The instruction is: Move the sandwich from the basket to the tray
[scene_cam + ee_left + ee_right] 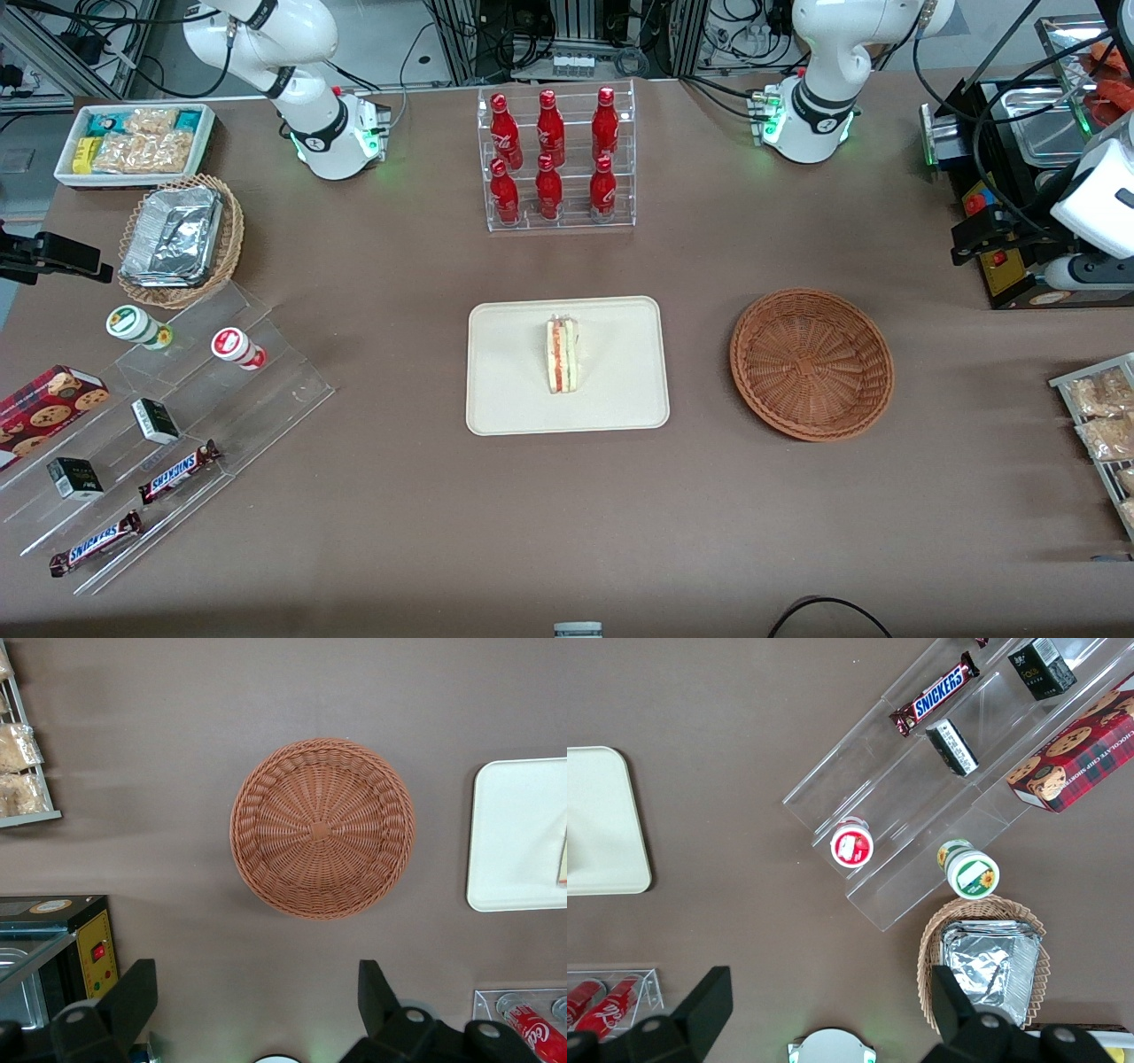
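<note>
Cream tray [505,372] holds the sandwich [562,356]; the gripper [257,1005] hangs above the basket [811,363], fingers wide apart.

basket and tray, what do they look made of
The basket looks like reddish-brown woven wicker: strands radiate from its centre, with a braided rim. The tray looks like cream matte moulded plastic, smooth, low-rimmed, round-cornered; it might be pulp fibre. The gripper hangs above the basket, jaws open.

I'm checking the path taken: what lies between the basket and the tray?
Only bare brown tabletop separates the empty basket from the tray holding the sandwich, per the front view. The open gripper hangs above the basket.
</note>
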Action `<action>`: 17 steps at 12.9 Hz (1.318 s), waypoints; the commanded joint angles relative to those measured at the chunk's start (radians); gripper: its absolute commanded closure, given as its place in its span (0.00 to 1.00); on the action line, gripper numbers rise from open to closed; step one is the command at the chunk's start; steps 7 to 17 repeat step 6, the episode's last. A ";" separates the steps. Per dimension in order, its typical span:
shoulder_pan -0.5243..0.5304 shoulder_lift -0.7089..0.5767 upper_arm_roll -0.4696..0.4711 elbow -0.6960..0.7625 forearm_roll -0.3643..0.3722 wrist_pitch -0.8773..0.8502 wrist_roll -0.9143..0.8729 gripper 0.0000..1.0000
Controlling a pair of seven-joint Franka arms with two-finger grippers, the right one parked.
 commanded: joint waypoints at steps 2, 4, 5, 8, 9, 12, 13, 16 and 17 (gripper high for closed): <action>-0.012 0.006 0.010 0.018 0.001 0.009 -0.002 0.00; -0.010 0.003 0.010 0.014 0.002 0.009 0.001 0.01; -0.009 0.002 0.010 0.011 0.002 0.007 0.001 0.00; -0.009 0.002 0.010 0.011 0.002 0.007 0.001 0.00; -0.009 0.002 0.010 0.011 0.002 0.007 0.001 0.00; -0.009 0.002 0.010 0.011 0.002 0.007 0.001 0.00; -0.009 0.002 0.010 0.011 0.002 0.007 0.001 0.00; -0.009 0.002 0.010 0.011 0.002 0.007 0.001 0.00; -0.009 0.002 0.010 0.011 0.002 0.007 0.001 0.00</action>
